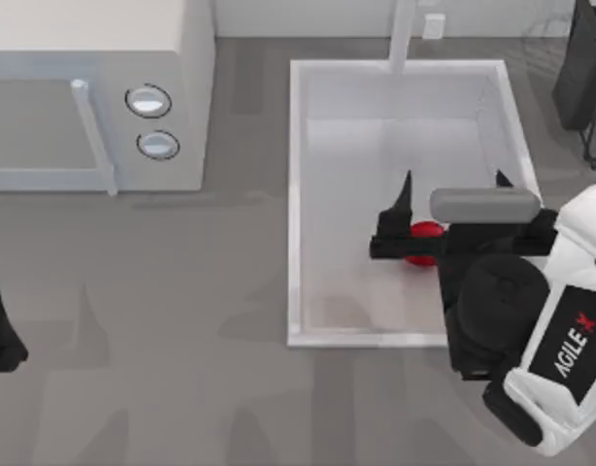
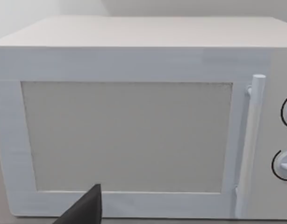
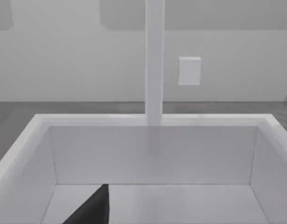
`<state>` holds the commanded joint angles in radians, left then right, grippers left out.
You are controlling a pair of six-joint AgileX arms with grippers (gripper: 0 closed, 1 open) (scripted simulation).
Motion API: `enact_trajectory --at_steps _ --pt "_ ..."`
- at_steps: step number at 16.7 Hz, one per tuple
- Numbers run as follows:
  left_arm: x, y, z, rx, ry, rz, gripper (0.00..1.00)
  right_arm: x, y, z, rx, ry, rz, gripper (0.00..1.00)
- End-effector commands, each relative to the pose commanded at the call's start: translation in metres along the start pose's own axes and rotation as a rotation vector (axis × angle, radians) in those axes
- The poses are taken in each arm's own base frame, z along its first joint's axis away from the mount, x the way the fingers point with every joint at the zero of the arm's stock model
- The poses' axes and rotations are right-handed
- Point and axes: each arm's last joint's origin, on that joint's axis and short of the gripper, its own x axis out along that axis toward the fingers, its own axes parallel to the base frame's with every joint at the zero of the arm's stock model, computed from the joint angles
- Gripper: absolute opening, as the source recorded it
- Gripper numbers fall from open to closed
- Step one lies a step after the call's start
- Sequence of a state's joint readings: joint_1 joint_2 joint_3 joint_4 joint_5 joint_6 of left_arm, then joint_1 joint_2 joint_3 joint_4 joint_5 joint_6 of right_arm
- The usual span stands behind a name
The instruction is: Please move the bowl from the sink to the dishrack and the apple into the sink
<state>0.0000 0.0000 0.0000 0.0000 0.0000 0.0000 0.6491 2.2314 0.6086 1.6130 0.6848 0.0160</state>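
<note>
I am holding my right pincer [image 1: 451, 199] over the sink [image 1: 298, 194], near its right rim, with the apple [image 1: 426, 233] showing red just beneath the arm. I cannot tell whether the pincer is gripping it or how far it is spread. I judge the apple should go down low onto the basin floor, away from the rim, so it is not rolling; my left arm [image 1: 2, 330] is parked at the surface's left edge.

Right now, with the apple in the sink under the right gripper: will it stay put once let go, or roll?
The apple is round and glossy, so it would probably roll a little on the smooth sink floor. The raised rim should contain it. Its gloss suggests it could slip in the right gripper.
</note>
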Motion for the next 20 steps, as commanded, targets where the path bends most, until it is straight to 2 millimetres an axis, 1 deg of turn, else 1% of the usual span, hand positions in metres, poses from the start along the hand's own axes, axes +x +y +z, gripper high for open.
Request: enact_trajectory --at_steps 4,6,7,9,12,15,18,20 --pt "0.000 0.000 0.000 0.000 0.000 0.000 1.00 0.000 0.000 0.000 0.001 -0.001 0.000 1.00" --pt "0.000 0.000 0.000 0.000 0.000 0.000 1.00 0.001 -0.007 0.004 -0.011 0.013 -0.002 1.00" --pt "0.000 0.000 0.000 0.000 0.000 0.000 1.00 0.002 -0.013 0.008 -0.021 0.027 -0.006 1.00" --pt "0.000 0.000 0.000 0.000 0.000 0.000 1.00 0.003 -0.033 0.020 -0.047 0.066 -0.018 1.00" --pt "0.000 0.000 0.000 0.000 0.000 0.000 1.00 -0.004 -0.073 0.044 -0.079 0.141 -0.045 1.00" --pt "0.000 0.000 0.000 0.000 0.000 0.000 1.00 -0.025 -0.116 0.074 -0.081 0.197 -0.075 1.00" --pt "0.000 0.000 0.000 0.000 0.000 0.000 1.00 -0.062 -0.152 0.098 -0.058 0.207 -0.093 1.00" --pt "0.000 0.000 0.000 0.000 0.000 0.000 1.00 -0.088 -0.168 0.107 -0.039 0.189 -0.093 1.00"
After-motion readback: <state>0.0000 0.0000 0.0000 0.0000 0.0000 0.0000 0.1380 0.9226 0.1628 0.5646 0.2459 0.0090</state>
